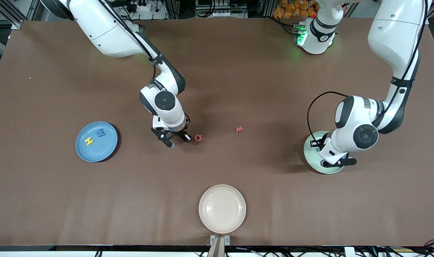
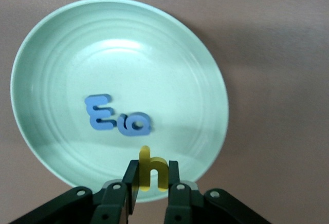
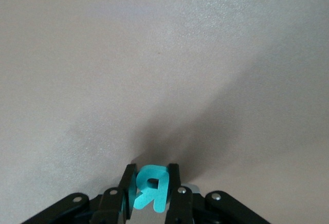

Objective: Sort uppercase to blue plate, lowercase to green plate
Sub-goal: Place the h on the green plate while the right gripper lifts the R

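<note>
Front view shows a wide brown tabletop (image 1: 217, 89) with two white robot arms and three round plates. One sky-blue shallow plate (image 1: 96, 141) lies toward the right arm's end. One pale mint-green plate (image 1: 309, 157) lies toward the left arm's end, partly hidden under the left arm. One cream plate (image 1: 222, 208) sits nearest the front camera.

The blue plate holds two foam letters: a yellow H (image 1: 89, 141) and a blue M (image 1: 100, 133). The green plate holds two blue small letters, an m (image 2: 99, 112) and a g (image 2: 135, 124), touching each other.

Two red foam letters lie on the bare tabletop: a Q (image 1: 198, 137) and a w (image 1: 240, 129).

The left claw (image 2: 151, 183) hangs over the green plate's edge, clenched on a yellow foam h (image 2: 151, 171). The right claw (image 1: 176, 139) is low just beside the red Q, clenched on a teal foam letter (image 3: 150, 188).
</note>
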`<action>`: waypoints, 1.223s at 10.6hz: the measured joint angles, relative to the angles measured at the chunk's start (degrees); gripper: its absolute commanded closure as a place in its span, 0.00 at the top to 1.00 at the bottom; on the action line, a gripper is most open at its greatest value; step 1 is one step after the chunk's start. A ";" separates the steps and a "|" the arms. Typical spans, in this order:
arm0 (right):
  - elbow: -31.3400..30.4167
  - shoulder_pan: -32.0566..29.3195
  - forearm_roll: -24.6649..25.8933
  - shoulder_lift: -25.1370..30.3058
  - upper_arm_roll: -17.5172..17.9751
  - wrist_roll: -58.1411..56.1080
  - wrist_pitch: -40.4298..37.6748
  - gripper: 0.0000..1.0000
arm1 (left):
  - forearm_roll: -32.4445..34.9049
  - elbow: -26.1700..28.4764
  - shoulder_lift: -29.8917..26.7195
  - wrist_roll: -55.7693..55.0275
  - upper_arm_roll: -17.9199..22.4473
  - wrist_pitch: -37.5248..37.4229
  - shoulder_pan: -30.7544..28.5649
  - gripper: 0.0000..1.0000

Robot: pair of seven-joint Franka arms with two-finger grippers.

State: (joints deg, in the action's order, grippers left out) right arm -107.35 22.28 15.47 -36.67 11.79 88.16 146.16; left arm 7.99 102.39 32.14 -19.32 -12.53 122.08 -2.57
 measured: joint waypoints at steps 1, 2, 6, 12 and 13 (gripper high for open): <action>0.00 0.02 0.21 0.00 0.01 0.01 0.00 0.23 | 0.98 -0.07 0.56 0.10 0.00 0.52 -0.29 0.64; 0.00 0.03 0.29 0.00 0.01 0.02 0.00 0.20 | 2.50 -0.34 0.81 0.10 -0.04 0.64 -0.31 0.91; 0.00 0.04 0.35 0.00 0.01 0.02 0.00 0.18 | 3.65 -1.70 0.74 0.25 -0.36 0.64 -0.24 1.00; 0.97 -0.78 0.47 -0.01 -0.61 -3.43 -2.09 0.18 | 3.69 -4.08 -1.67 0.29 -2.62 -4.56 0.46 1.00; 1.57 -1.00 0.48 -0.01 -0.65 -4.46 -3.18 0.18 | 3.69 -4.56 -1.97 0.29 -2.88 -5.49 0.48 1.00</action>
State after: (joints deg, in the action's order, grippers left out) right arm -105.78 21.28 15.95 -36.68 11.14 83.70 142.98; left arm 11.68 97.83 30.17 -19.03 -15.42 116.59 -2.09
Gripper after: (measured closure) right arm 0.709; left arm 0.000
